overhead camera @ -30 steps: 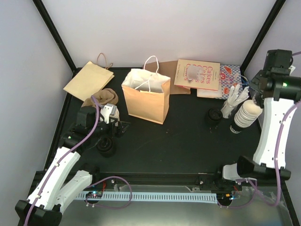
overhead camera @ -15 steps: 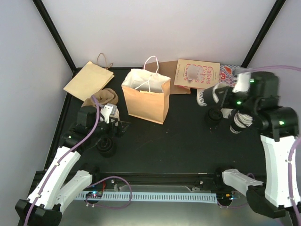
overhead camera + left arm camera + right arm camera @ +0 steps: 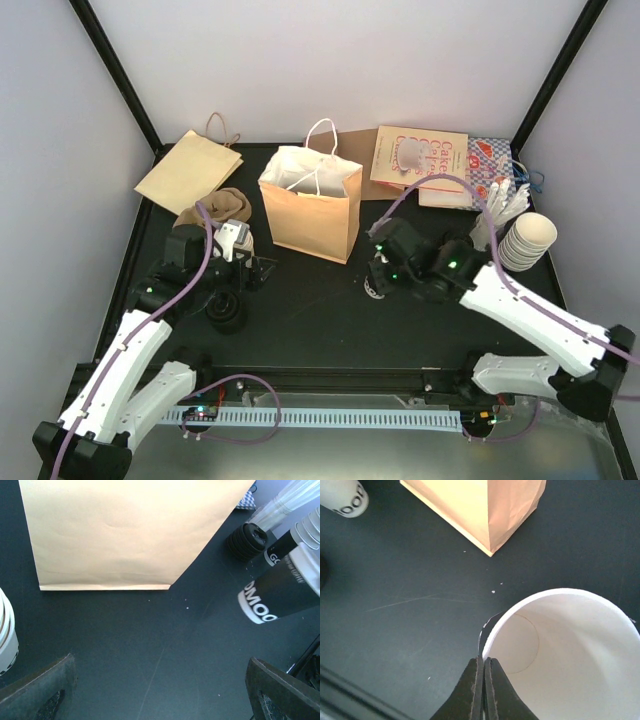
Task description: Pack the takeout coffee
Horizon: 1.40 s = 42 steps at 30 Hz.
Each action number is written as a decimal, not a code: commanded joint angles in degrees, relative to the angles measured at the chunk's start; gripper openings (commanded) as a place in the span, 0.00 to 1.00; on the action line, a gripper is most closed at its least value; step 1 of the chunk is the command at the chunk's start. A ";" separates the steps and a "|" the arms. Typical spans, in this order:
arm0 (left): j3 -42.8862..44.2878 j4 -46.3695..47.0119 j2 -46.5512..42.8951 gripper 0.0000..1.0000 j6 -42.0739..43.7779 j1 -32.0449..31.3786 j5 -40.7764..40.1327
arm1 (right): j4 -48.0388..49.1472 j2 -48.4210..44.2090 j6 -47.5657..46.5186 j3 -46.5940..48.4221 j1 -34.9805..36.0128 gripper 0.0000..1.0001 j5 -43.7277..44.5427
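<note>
Top external view: my right arm lies stretched to the middle of the black surface (image 3: pixel 300 335). My right hand (image 3: pixel 376 286) is just off the near right corner of the tan paper bag (image 3: pixel 310 222). The bag stands upright with its mouth open and its white handles up.

Right wrist view: my two fingers (image 3: pixel 470 690) are pressed together, pinching the near rim of the white paper cup (image 3: pixel 560 645). The cup's mouth faces the camera, the inside is white, and the round bottom shows. The cup is beside the bag's corner, apart from it and outside the bag. Its base is clear of the surface. From above, the cup is almost wholly hidden under my hand.

Left wrist view: my left hand (image 3: pixel 160 672) is spread wide, with dark surface showing between the fingers. It faces the bag's broad side. A stack of black lids (image 3: pixel 248 540) sits on the surface past the bag's lower right corner.

Elsewhere in the top view:
- A flat brown bag (image 3: pixel 190 170) lies at the back left.
- A flat pack lettered "Cakes" (image 3: pixel 420 157) lies behind the standing bag.
- A tilted stack of white cups (image 3: pixel 527 240) sits at the far right, well apart from the cup I hold.
</note>
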 commanded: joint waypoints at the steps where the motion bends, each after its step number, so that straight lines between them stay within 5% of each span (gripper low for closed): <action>1: 0.13 1.54 0.35 0.94 0.71 -0.34 0.75 | 8.77 4.49 2.58 -2.84 5.44 0.01 12.07; 8: 0.13 1.62 0.63 0.94 0.61 -0.34 0.94 | 13.76 12.64 1.92 -3.61 10.95 0.01 15.77; 23: 0.04 1.52 0.72 0.94 0.52 -0.39 1.15 | 16.57 18.67 0.95 -4.79 11.47 0.02 12.45; 30: 0.03 1.54 0.59 0.94 0.53 -0.43 1.06 | 16.06 18.79 0.15 -4.48 11.56 0.27 12.12; 42: 0.13 1.36 0.37 0.94 0.62 -0.43 1.06 | 8.65 13.03 -0.52 1.63 11.44 0.37 17.94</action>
